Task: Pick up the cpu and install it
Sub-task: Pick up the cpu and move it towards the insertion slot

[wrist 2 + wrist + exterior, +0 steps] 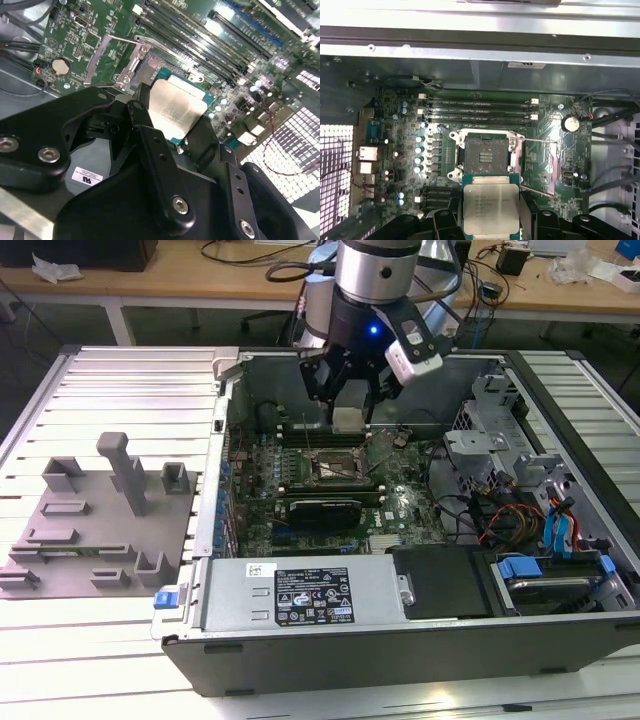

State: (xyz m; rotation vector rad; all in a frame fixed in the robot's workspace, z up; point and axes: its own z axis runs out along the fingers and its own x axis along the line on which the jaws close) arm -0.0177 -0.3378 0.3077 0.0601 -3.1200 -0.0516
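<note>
In the second wrist view, the black fingers (155,160) are covering part of the cpu (172,112) they are gripping; in the first wrist view, the picture's edge is cropping it.

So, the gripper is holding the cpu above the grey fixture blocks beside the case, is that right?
Not quite: the gripper is holding the cpu above the motherboard inside the case, close to the open socket, as the first wrist view shows.

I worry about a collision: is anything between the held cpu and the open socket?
Nothing visible. The gripper holds the cpu above the motherboard; the socket lies bare, its retention frame swung aside.
</note>
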